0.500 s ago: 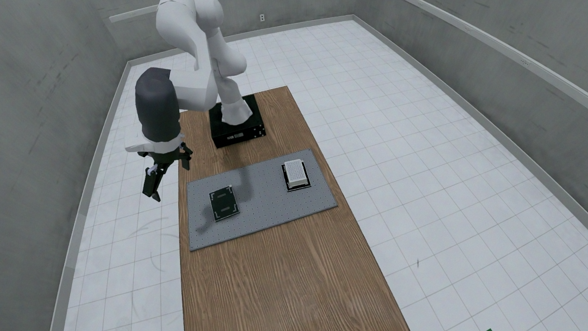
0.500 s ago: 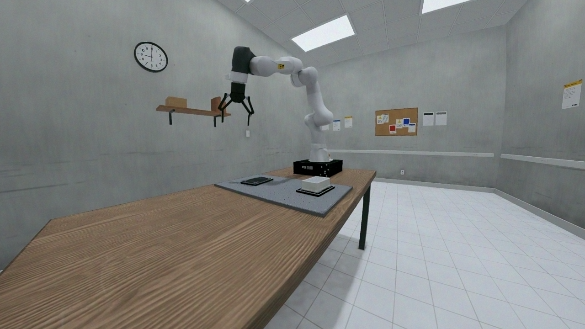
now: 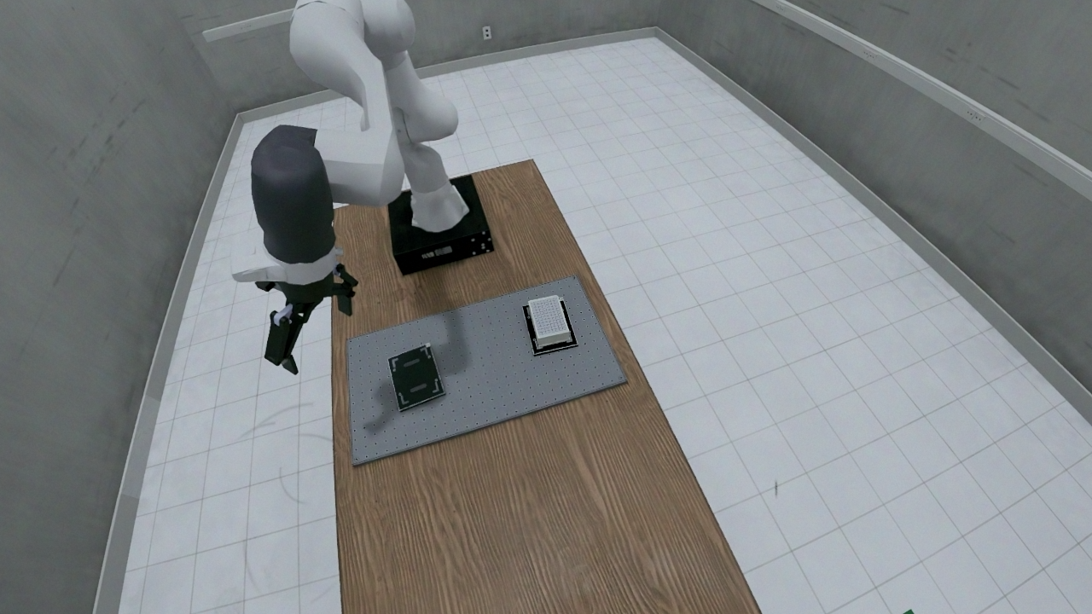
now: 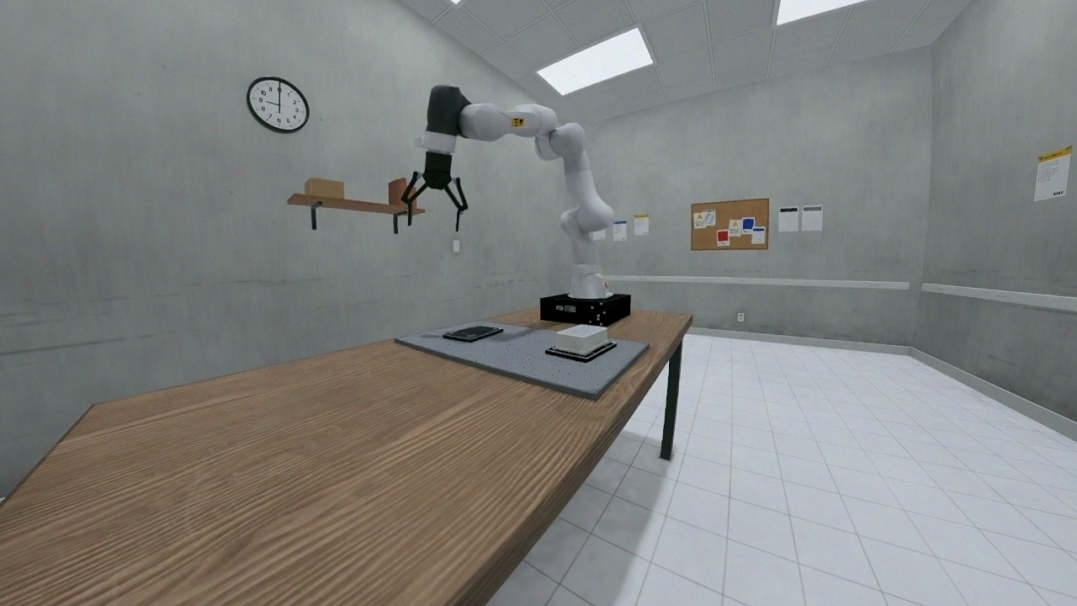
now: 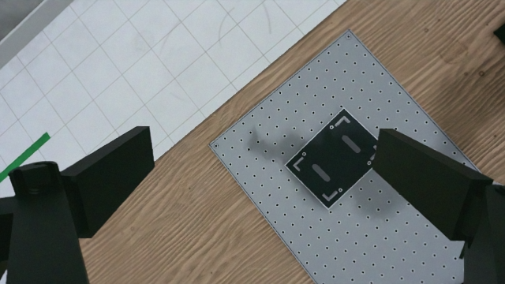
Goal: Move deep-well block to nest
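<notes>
The white 96-well deep-well block (image 3: 550, 318) sits in the black nest N1 on the right part of the grey perforated baseplate (image 3: 480, 366); it also shows in the exterior view (image 4: 580, 338). The empty black nest N2 (image 3: 416, 375) with white corner marks lies on the plate's left part, seen also in the exterior view (image 4: 473, 332) and in the wrist view (image 5: 335, 158). My gripper (image 3: 311, 321) (image 4: 434, 203) is open and empty. It hangs high above the table near its left edge, up and to the side of N2. Its fingers frame the wrist view (image 5: 260, 166).
The arm's black base box (image 3: 438, 225) stands at the table's far end. A wall shelf (image 4: 353, 200) with boxes is behind the gripper. The table's edge and the tiled floor with a green strip (image 5: 24, 155) lie below the gripper's left finger.
</notes>
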Robot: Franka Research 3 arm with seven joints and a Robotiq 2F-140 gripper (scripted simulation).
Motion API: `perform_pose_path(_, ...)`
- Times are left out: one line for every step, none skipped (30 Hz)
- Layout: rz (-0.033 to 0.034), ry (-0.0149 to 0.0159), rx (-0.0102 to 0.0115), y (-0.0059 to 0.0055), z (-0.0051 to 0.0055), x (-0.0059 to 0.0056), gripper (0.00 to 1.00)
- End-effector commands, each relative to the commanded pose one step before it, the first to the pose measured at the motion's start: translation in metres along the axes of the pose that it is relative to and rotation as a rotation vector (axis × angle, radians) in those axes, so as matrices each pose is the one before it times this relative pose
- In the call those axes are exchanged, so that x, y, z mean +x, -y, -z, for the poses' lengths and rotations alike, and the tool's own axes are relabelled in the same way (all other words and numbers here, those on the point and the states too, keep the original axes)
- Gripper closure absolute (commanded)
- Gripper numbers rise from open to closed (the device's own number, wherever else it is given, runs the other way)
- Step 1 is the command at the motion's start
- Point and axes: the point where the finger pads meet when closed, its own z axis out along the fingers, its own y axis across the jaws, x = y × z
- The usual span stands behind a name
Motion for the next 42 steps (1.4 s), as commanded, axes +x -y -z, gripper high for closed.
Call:
perform_pose_path(-0.00008,0.00007,0.00017,0.00005,0.00011,0.00003,0.00)
perform_pose_path(0.00000,0.00000,0.00000,0.00000,0.00000,0.00000,0.00)
perform_pose_path(0.00426,0.00089,0.00019,-0.00043,-0.00016,-0.00101,0.00)
perform_pose_path(0.00390,0.00082,0.00018,-0.00039,-0.00015,-0.00092,0.00)
perform_pose_path(0.00560,0.00117,0.00026,-0.00055,-0.00021,-0.00133,0.00)
perform_pose_path(0.00748,0.00157,0.00034,-0.00073,-0.00028,-0.00178,0.00)
perform_pose_path(0.00945,0.00198,0.00043,-0.00091,-0.00036,-0.00225,0.00)
perform_pose_path(0.01142,0.00239,0.00052,-0.00107,-0.00044,-0.00273,0.00)
perform_pose_path(0.01331,0.00278,0.00061,-0.00121,-0.00052,-0.00320,0.00)
perform_pose_path(0.01503,0.00315,0.00069,-0.00132,-0.00060,-0.00363,0.00)
perform_pose_path(0.01652,0.00346,0.00076,-0.00139,-0.00067,-0.00401,0.00)
perform_pose_path(0.01771,0.00371,0.00081,-0.00142,-0.00073,-0.00432,0.00)
perform_pose_path(0.01855,0.00388,0.00085,-0.00141,-0.00079,-0.00455,0.00)
perform_pose_path(0.01895,0.00389,0.00105,-0.00160,-0.00079,-0.00461,0.00)
perform_pose_path(0.01903,0.00390,0.00107,-0.00154,-0.00081,-0.00465,0.00)
perform_pose_path(0.01903,0.00390,0.00107,-0.00145,-0.00083,-0.00468,0.00)
perform_pose_path(0.01903,0.00390,0.00107,-0.00137,-0.00084,-0.00470,0.00)
perform_pose_path(0.00000,0.00000,0.00000,0.00000,0.00000,0.00000,0.00)
perform_pose_path(0.00000,0.00000,0.00000,0.00000,0.00000,0.00000,0.00)
perform_pose_path(0.01903,0.00390,0.00107,-0.00128,-0.00086,-0.00472,0.00)
perform_pose_path(0.01903,0.00390,0.00107,-0.00119,-0.00088,-0.00474,0.00)
perform_pose_path(0.01901,0.00386,0.00116,-0.00121,-0.00088,-0.00473,0.00)
perform_pose_path(0.01899,0.00380,0.00127,-0.00128,-0.00088,-0.00472,0.00)
perform_pose_path(0.01899,0.00380,0.00127,-0.00119,-0.00090,-0.00474,0.00)
perform_pose_path(0.01899,0.00380,0.00127,-0.00110,-0.00092,-0.00475,0.00)
perform_pose_path(0.01899,0.00380,0.00127,-0.00101,-0.00093,-0.00477,0.00)
perform_pose_path(0.01899,0.00380,0.00127,-0.00092,-0.00095,-0.00479,0.00)
perform_pose_path(0.01899,0.00380,0.00127,-0.00083,-0.00097,-0.00480,0.00)
perform_pose_path(0.01896,0.00369,0.00145,-0.00101,-0.00096,-0.00477,0.00)
perform_pose_path(0.01895,0.00369,0.00145,-0.00093,-0.00097,-0.00478,0.00)
perform_pose_path(0.01895,0.00369,0.00145,-0.00084,-0.00099,-0.00479,0.00)
perform_pose_path(0.01895,0.00369,0.00145,-0.00075,-0.00100,-0.00481,0.00)
perform_pose_path(0.01895,0.00369,0.00145,-0.00066,-0.00102,-0.00482,0.00)
perform_pose_path(0.01895,0.00369,0.00145,-0.00057,-0.00104,-0.00482,0.00)
perform_pose_path(0.00000,0.00000,0.00000,0.00000,0.00000,0.00000,0.00)
perform_pose_path(0.00000,0.00000,0.00000,0.00000,0.00000,0.00000,0.00)
perform_pose_path(0.01895,0.00362,0.00156,-0.00063,-0.00104,-0.00481,0.00)
perform_pose_path(0.01894,0.00356,0.00163,-0.00066,-0.00104,-0.00481,0.00)
perform_pose_path(0.01894,0.00356,0.00163,-0.00057,-0.00106,-0.00482,0.00)
perform_pose_path(0.01894,0.00356,0.00163,-0.00048,-0.00108,-0.00482,0.00)
perform_pose_path(0.01894,0.00356,0.00163,-0.00039,-0.00109,-0.00483,0.00)
perform_pose_path(0.01894,0.00356,0.00163,-0.00030,-0.00111,-0.00483,0.00)
